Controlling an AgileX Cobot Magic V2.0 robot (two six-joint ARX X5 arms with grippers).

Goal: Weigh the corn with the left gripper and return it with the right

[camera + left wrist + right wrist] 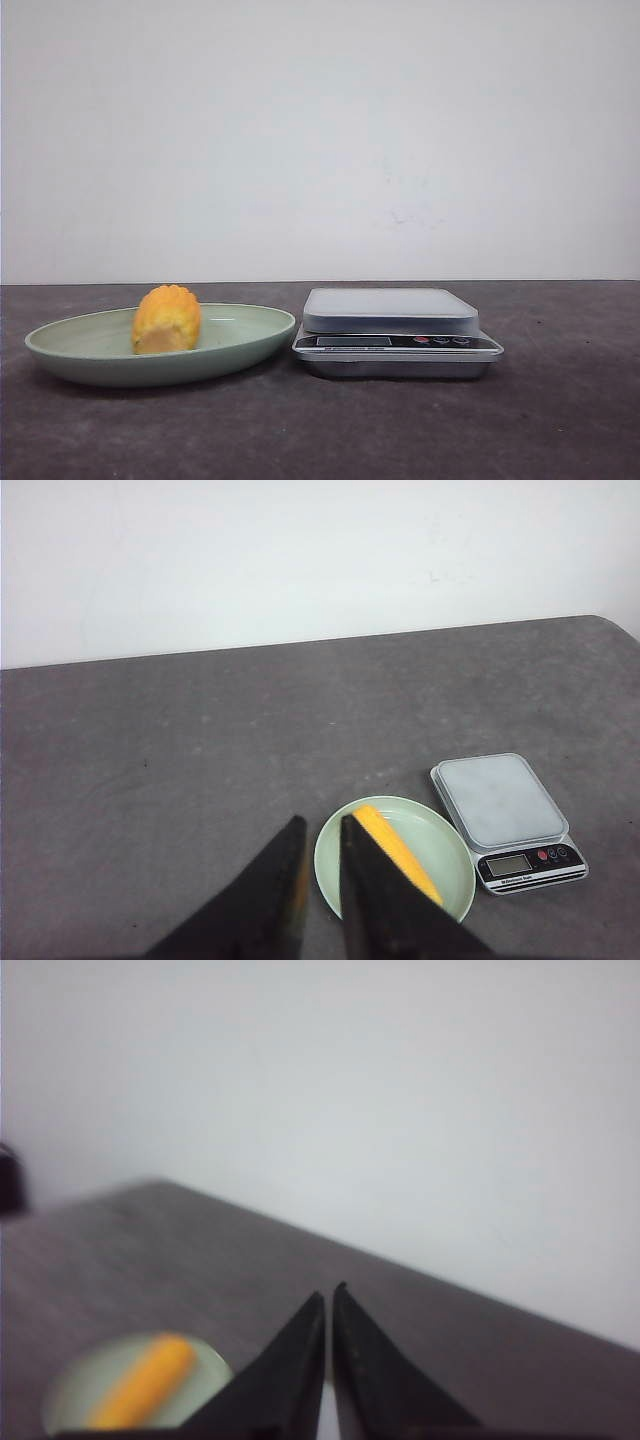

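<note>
reaching for the corn comes first, by my reading: it lies on its side in the pale green plate, across the middle, and the kitchen scale sits just beside the plate on the dark tabletop. nothing rests on the scale's platform. the left gripper hangs above and well clear of the plate, its jaws nearly together with only a narrow gap, so they would need to spread wider than the cob before descending. closing across the cob's short width, near its middle, looks safest, since the rounded kernels may let it roll in the shallow plate. the lift should clear the plate rim before crossing to the platform. the right gripper is also high, its jaws close together, touching nothing. small print sits under the scale's display in the left wrist view, too small to read.
</note>
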